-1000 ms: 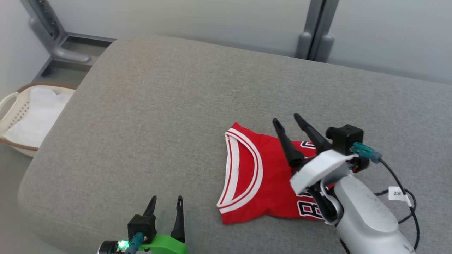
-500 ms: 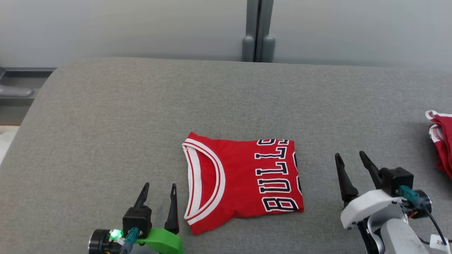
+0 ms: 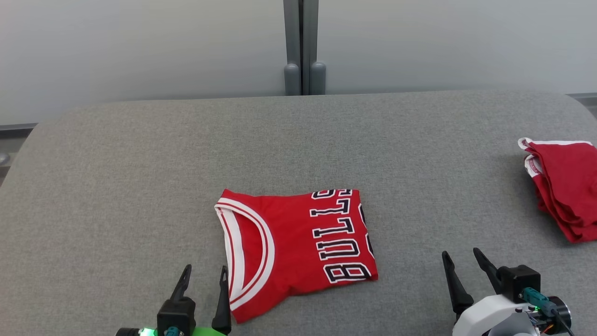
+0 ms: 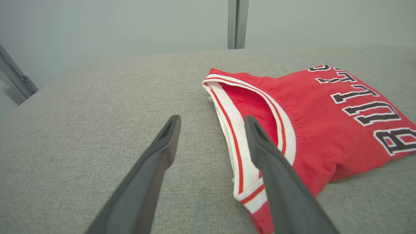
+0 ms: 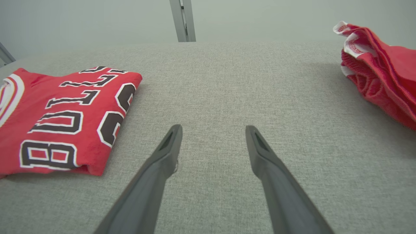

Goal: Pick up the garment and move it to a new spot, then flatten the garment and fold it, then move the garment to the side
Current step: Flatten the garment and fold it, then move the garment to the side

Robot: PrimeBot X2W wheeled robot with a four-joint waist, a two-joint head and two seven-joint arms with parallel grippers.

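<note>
**Folded jersey at centre; both grippers open and empty**

At the lower left of your head view, the left gripper [image 3: 205,269] hangs over the grey fabric-covered surface [image 3: 116,163]. Its two dark fingers are spread wide with nothing between them. In the left wrist view, the finger nearer the garment overlaps the striped trim at the cloth's edge. You cannot tell from that view whether the finger touches the cloth.

Just beside that gripper, toward the centre, lies the red Bulls jersey [image 3: 298,238]. It is folded into a compact rectangle and rests flat on the surface. A curved opening edged in white and red faces left. The black-and-white lettering runs sideways across the jersey's right half. In the right wrist view, part of a large printed figure wraps round the folded right edge.

At the lower right, well apart from the jersey, you see the right gripper [image 3: 461,253]. Its fingers are parted wide over bare grey fabric and hold nothing.

At the far right lies a second red garment [image 3: 562,182] with white trim, loosely bunched and cut off by the frame edge. Behind the surface stands a pale wall, with a grey vertical post [image 3: 302,46] near the middle.
</note>
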